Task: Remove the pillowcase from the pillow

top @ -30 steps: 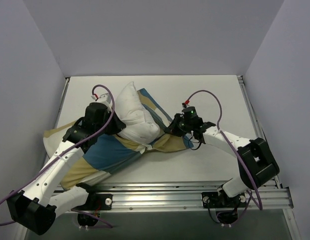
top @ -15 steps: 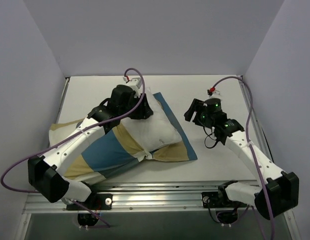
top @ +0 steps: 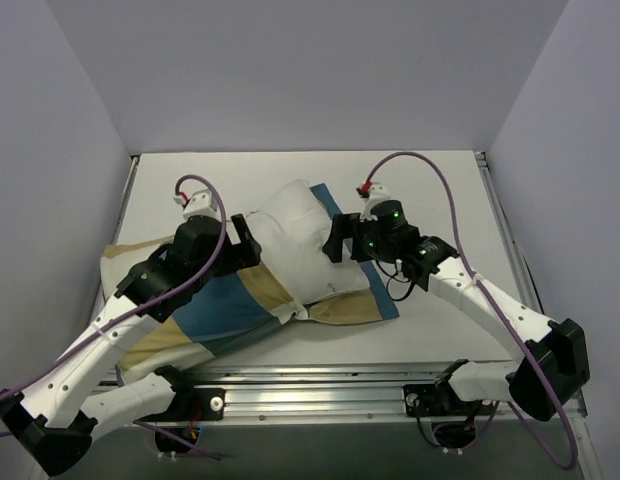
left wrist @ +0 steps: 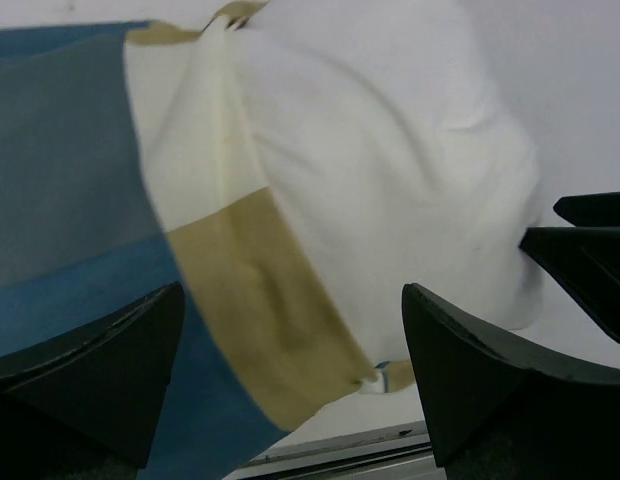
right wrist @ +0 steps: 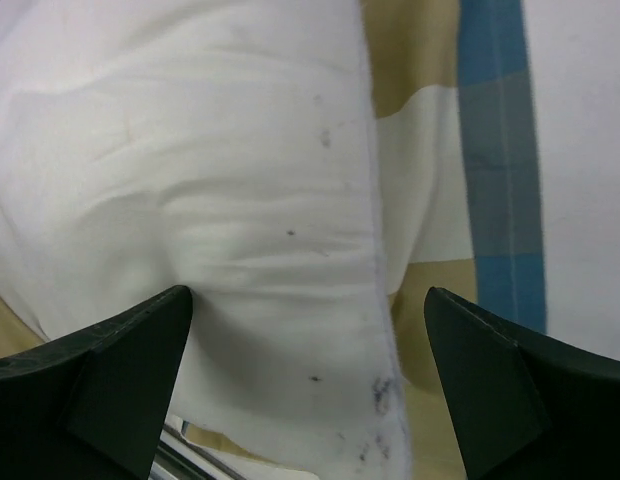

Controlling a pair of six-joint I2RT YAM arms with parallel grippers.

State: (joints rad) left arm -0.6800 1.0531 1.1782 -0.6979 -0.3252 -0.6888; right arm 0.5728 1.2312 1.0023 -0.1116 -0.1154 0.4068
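Beside the half-bared pillow point(top: 295, 235), the left gripper point(top: 246, 240) and right gripper point(top: 337, 240) stand wide open, empty, so next one must seize the pillowcase point(top: 220, 310).

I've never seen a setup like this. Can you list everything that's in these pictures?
Pillow: one, plain white, middle of the table, lying between the two hands.
Pillowcase: one, checked teal-blue, tan and white, spread over the table's left and near part, reaching under the pillow, whose left end seems to be inside it.
Table: one, white, filling the floor of the enclosure.
Rail: one, silver metal, along the table's near edge.
Walls: three, pale grey, at the left, back and right.
Cables: two, purple, one looping over each arm.
Arms: two, white and black, bolted at the rail.
Left hand: one, black, open, at the pillow's left side.
Right hand: one, black, open, at the pillow's right side.
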